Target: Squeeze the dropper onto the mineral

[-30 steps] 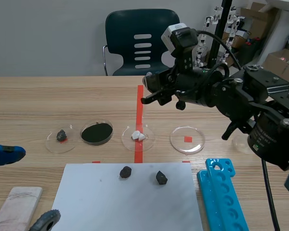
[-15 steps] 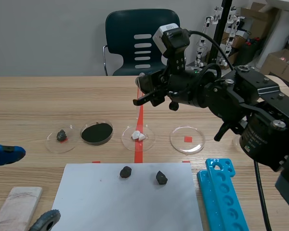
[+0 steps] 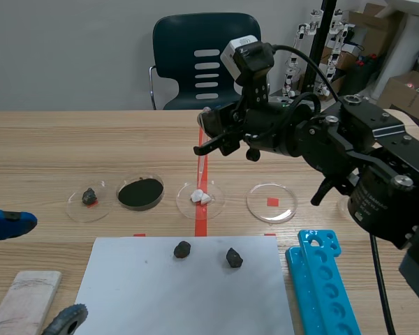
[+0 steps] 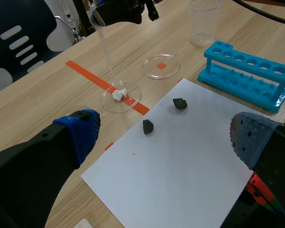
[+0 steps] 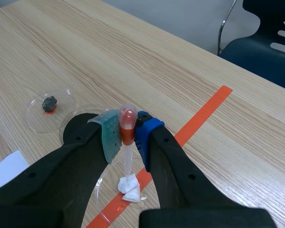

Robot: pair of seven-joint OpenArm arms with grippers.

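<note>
Scene view lays out the desk (image 3: 70,139), and my right arm (image 3: 349,160) comes in from the right and reaches past the middle tape line. I judge it is placed so to bring its load over the target. The white sheet (image 3: 188,300) lies at the near edge with two dark stones (image 3: 182,249) on it. The blue rack (image 3: 321,279) lies just right of the sheet. My left pincer (image 4: 166,130) hangs wide, holding nothing, low at the near left, well apart from the work.

My right pincer (image 5: 127,128) is clamped on the dropper (image 5: 128,159), pads pressing on the bulb, which I take as ready for the squeeze. The dish (image 3: 179,199) sits on the tape line beneath it.

The dropper's long axis stands close to upright, bulb up, thin tip down. It aims at the white mineral (image 5: 129,187) in that dish. The tip seems just above the pieces; I cannot tell whether it touches.
</note>
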